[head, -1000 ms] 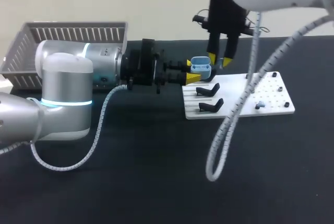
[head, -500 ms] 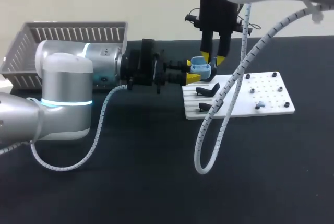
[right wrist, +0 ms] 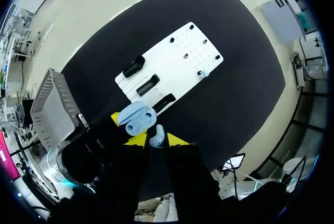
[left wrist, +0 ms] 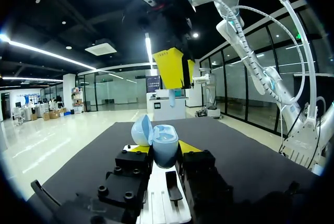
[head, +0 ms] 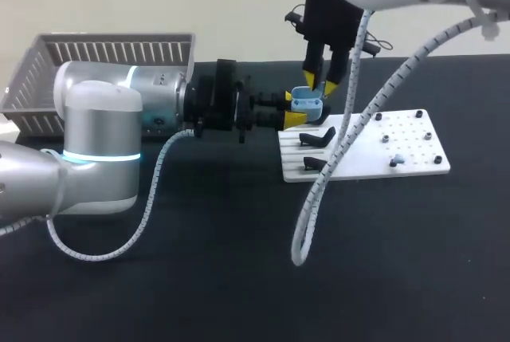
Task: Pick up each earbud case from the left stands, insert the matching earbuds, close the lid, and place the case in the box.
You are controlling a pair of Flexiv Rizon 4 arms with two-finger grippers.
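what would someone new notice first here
The open blue case, lid up, is gripped in the left gripper at the left edge of the white board. Right above it hangs the right gripper, pinching a blue earbud over the case. A grey basket sits at the table's far left.

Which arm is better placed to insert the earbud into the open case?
Right: the right gripper holds an earbud above the open case, which the left gripper clamps with its lid up.
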